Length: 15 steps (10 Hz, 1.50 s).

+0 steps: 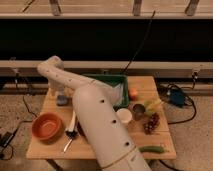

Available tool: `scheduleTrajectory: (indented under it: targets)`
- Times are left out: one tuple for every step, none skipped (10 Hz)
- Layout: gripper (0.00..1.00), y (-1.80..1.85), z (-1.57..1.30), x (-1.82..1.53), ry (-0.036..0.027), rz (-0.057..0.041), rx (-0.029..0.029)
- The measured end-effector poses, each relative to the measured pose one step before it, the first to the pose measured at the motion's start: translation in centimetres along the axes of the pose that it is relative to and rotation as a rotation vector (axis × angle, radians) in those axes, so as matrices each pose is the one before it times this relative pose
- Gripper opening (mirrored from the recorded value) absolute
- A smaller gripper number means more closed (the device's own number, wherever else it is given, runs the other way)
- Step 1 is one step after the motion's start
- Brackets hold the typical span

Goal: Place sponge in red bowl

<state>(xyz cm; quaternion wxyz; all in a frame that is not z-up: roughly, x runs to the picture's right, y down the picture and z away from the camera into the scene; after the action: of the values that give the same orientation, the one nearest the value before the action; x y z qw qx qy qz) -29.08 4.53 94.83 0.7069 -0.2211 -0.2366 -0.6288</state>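
The sponge [62, 100], a small blue-grey pad, lies on the wooden table [100, 150] near its far left edge. My gripper [59, 92] hangs straight down from the bent white arm and sits right over the sponge, at or just above it. The red bowl [47, 126], orange-red and shallow, stands at the front left of the table, below the sponge and apart from it. It holds nothing that I can see.
A green bin [114, 80] stands at the back middle. A white cup [123, 116], a dark can [138, 109], an orange fruit [133, 93], grapes [151, 123] and a green pepper [152, 149] lie on the right. A spoon [70, 135] lies beside the bowl.
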Motion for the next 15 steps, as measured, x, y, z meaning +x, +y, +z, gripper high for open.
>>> scheduleTrajectory:
  targets:
    - [0.65, -0.319, 0.428, -0.075, -0.01269, -0.00233, 0.00042]
    - [0.65, -0.023, 0.199, -0.033, -0.00597, 0.00010, -0.00192]
    - [0.65, -0.174, 0.510, -0.060, -0.00992, -0.00152, -0.00609]
    - [0.65, 0.052, 0.381, -0.062, -0.00676, 0.00043, -0.01453]
    - [0.65, 0.108, 0.415, -0.063, -0.00386, 0.00131, -0.01651]
    - [0.65, 0.303, 0.263, -0.027, -0.00143, 0.00524, -0.01265]
    - [0.65, 0.436, 0.240, -0.012, -0.00264, 0.00575, -0.01466]
    - [0.62, 0.142, 0.263, -0.100, -0.00273, 0.00279, -0.01102]
    - [0.55, 0.075, 0.168, -0.059, -0.00109, 0.00144, -0.00719]
    - [0.44, 0.090, 0.180, -0.103, -0.00118, 0.00107, -0.00738]
    - [0.34, 0.059, 0.001, -0.083, 0.00470, -0.00097, -0.00748]
    - [0.24, -0.096, -0.441, -0.129, 0.00863, -0.00374, -0.00526]
    - [0.15, -0.227, -0.867, -0.099, 0.01266, -0.00665, -0.00308]
    - [0.05, -0.368, -1.290, -0.202, 0.01948, -0.01492, -0.00483]
    - [0.00, -0.825, -2.032, -0.314, 0.02442, -0.02581, 0.00038]
